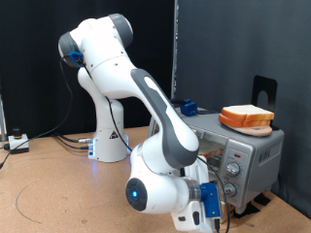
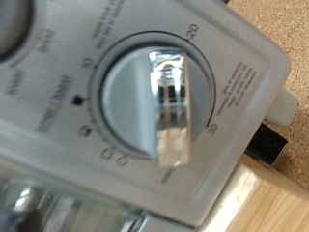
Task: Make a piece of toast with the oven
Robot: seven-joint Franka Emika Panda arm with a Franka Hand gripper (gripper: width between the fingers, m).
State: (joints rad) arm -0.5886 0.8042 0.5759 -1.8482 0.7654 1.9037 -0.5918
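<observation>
The silver-grey oven (image 1: 258, 150) stands at the exterior view's right on a wooden table. My gripper (image 1: 214, 202) is low in front of the oven's knob panel (image 1: 233, 173), very close to it. The wrist view is filled by the oven's panel (image 2: 58, 92) with a round grey timer knob (image 2: 159, 106) that has a shiny silver bar grip, blurred. My fingers do not show in the wrist view. The thin piece of toast is not in view. The arm hides most of the oven's glass door.
A thick orange-brown pile of bread (image 1: 246, 117) lies on top of the oven. A black stand (image 1: 264, 92) rises behind it. The robot's white base (image 1: 109, 136) stands at the back, with cables (image 1: 19, 142) at the exterior view's left. The wooden table (image 2: 280, 198) shows beside the oven.
</observation>
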